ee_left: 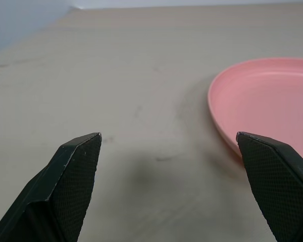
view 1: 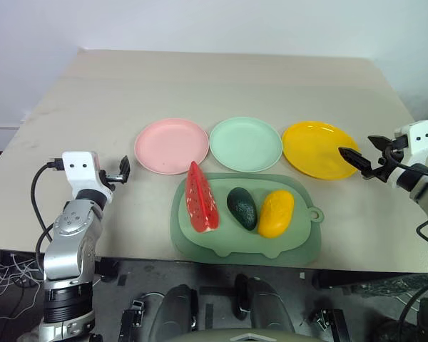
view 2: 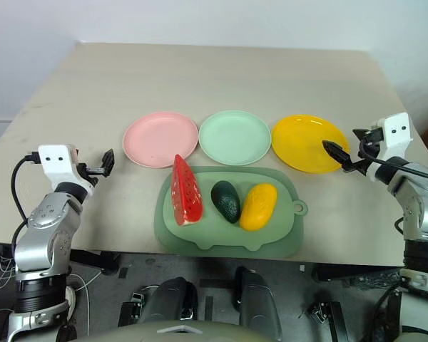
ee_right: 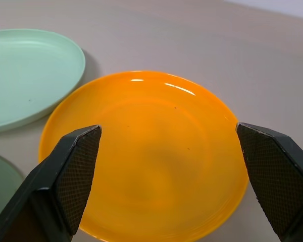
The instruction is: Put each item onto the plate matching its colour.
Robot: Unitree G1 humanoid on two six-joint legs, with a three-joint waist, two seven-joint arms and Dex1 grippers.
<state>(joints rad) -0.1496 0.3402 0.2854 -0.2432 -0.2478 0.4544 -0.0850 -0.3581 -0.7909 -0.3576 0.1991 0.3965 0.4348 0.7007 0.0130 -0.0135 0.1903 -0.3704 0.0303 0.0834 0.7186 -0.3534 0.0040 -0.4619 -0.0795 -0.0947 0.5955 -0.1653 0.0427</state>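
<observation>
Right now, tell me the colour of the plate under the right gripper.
Bright yellow plate; clearest in the right wrist view.

Glossy plastic yellow plate (ee_right: pixel 156 161), matt pink plate (ee_left: pixel 272 96), matt beige table (view 1: pixel 221 85)

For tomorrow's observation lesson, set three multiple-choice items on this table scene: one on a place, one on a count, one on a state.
1. Where does the avocado lie?
A on the mint plate
B on the green mat
C on the bare table

2. How many plates are there?
A two
B three
C four

3. How is the right tool?
A open, empty
B shut on the mango
C shut, empty

Answers:
1 B, it lies between the watermelon slice and the mango.
2 B, pink plate, mint plate, yellow plate.
3 A, fingers stand apart over the yellow plate.
</observation>
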